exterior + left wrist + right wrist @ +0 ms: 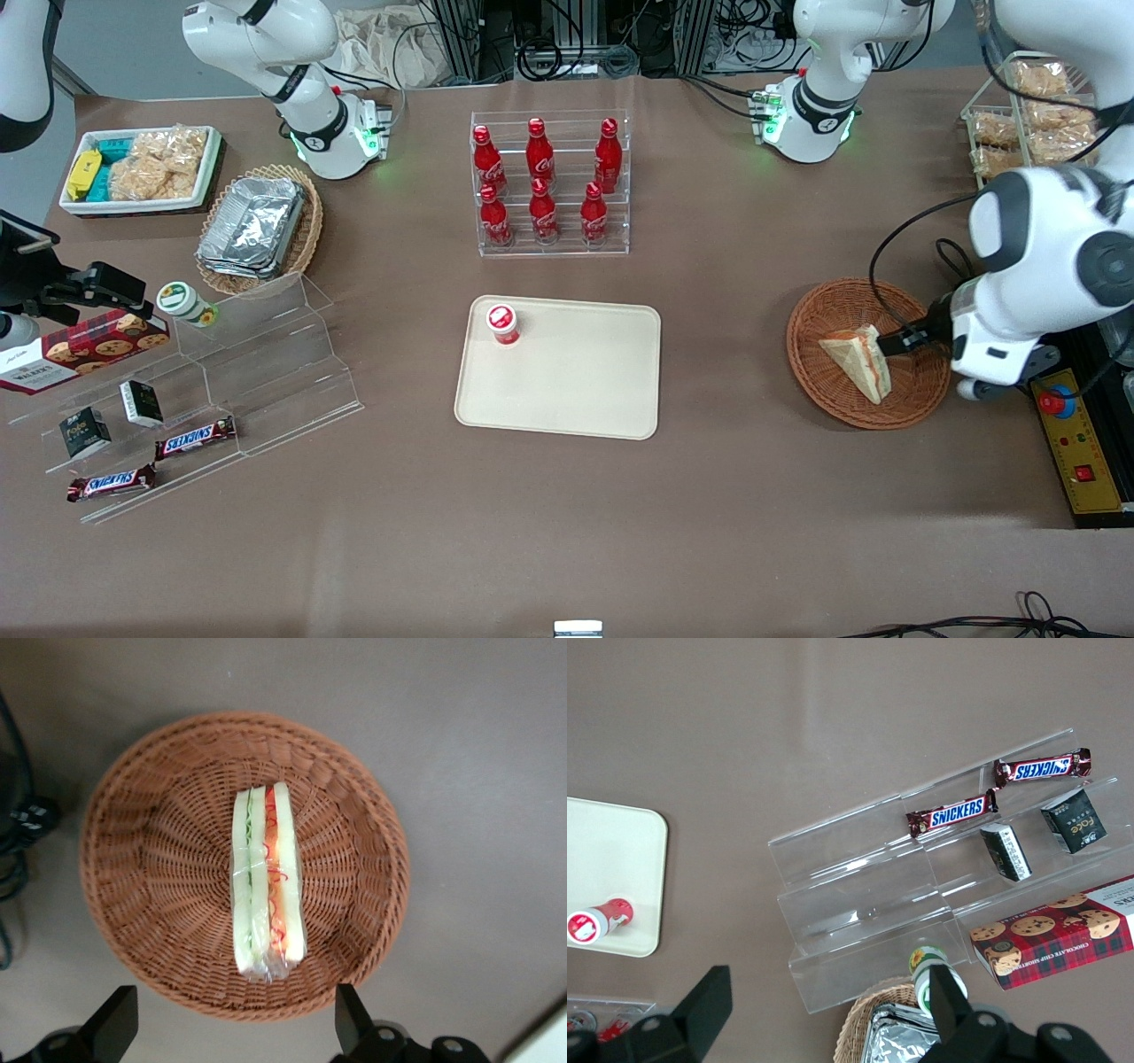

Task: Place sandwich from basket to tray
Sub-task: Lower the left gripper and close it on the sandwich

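The sandwich is a white-bread wedge with red and green filling. It stands on edge in the middle of the reddish-brown wicker basket, toward the working arm's end of the table. My gripper hangs open well above the basket, holding nothing. In the left wrist view the sandwich lies in the basket, and the gripper has its two dark fingers spread wide over the basket's rim. The cream tray lies flat at mid-table, apart from the basket.
A small red-capped bottle stands on one corner of the tray. A clear rack of red cola bottles stands farther from the front camera. A yellow control box lies beside the basket. Acrylic steps with snacks are at the parked arm's end.
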Motion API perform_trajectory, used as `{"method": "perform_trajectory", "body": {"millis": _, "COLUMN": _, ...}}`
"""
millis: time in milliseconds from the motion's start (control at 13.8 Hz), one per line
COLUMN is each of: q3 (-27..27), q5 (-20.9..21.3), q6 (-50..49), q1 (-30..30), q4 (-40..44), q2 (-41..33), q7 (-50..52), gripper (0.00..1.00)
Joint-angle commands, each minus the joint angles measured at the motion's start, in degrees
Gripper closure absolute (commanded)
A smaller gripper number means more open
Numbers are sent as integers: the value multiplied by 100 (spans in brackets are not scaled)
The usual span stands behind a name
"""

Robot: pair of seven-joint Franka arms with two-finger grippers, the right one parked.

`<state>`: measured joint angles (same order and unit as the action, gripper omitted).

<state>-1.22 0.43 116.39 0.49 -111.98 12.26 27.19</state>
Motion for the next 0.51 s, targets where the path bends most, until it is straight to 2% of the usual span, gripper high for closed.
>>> {"method": "perform_trajectory", "body": {"millis": 0, "q3": 26, "q5": -25, "q6": 742, "q1": -23, "q4": -490, "q2": 127, "q7": 224, "gripper": 0}}
{"method": "perform_trajectory", "body": {"millis": 434, "q3": 35, "q5": -34, "q6": 2062, "q1": -14, "q4": -895, "q2": 786, "q7": 620, "gripper": 0}}
